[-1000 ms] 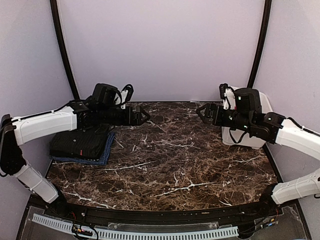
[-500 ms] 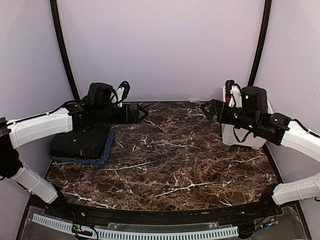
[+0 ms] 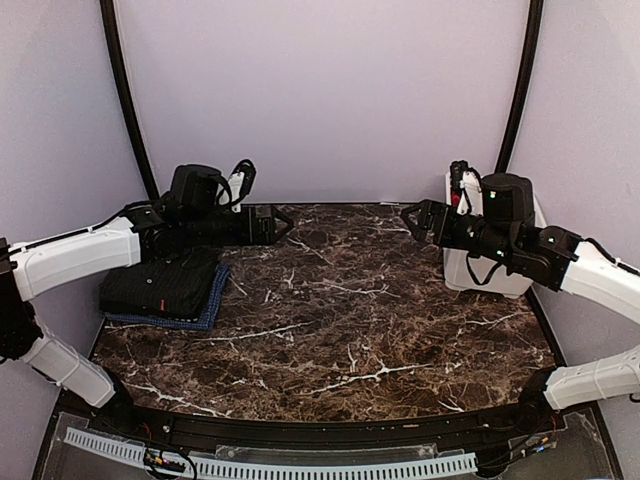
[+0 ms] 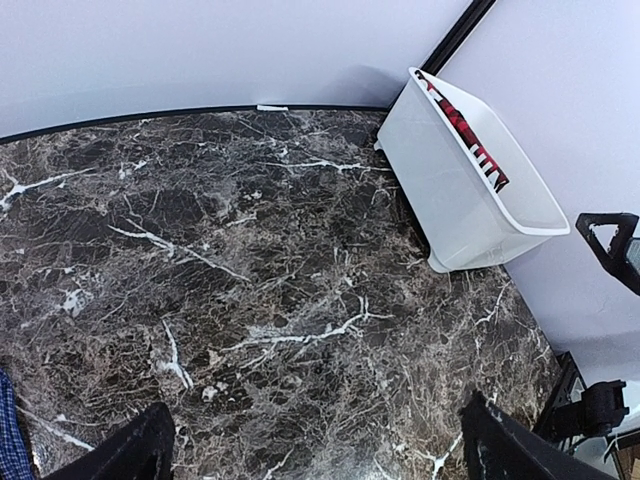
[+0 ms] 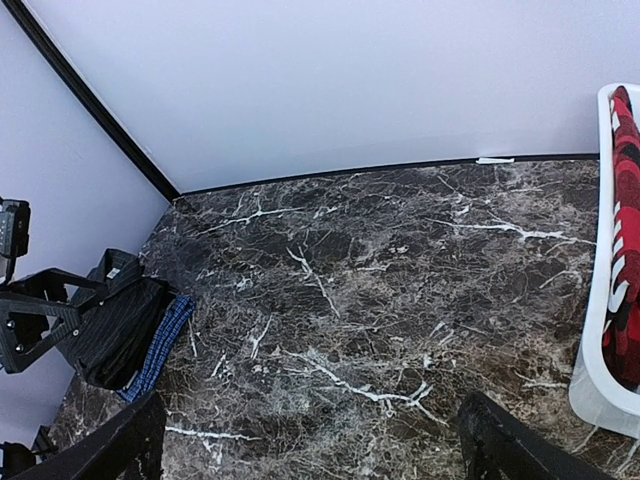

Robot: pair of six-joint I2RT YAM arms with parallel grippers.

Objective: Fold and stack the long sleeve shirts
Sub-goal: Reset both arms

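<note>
Desk [image 3: 330,340] is bare marble across the front and middle, no shirt laid out for folding. Folded stack [image 3: 160,288] sits at the left edge: black pinstriped shirt [image 3: 165,280] on top, blue checked cloth [image 3: 213,305] sticking out beneath it.

Change over the last 1 s: both arms lifted and pulled back a bit. Left end effector [image 3: 280,222] is now higher, above the desk just right of the stack, jaws wide, holding nothing. Right end effector [image 3: 408,217] rose too, wide and empty, facing the left one across the middle.

Read: stack placement looks done, arms are resetting.

Far right, white basket [image 3: 465,272] holds a red-and-black cloth [image 5: 625,250]. Probably the next pick, likely for the right arm. Can't tell if it's a shirt.
</note>
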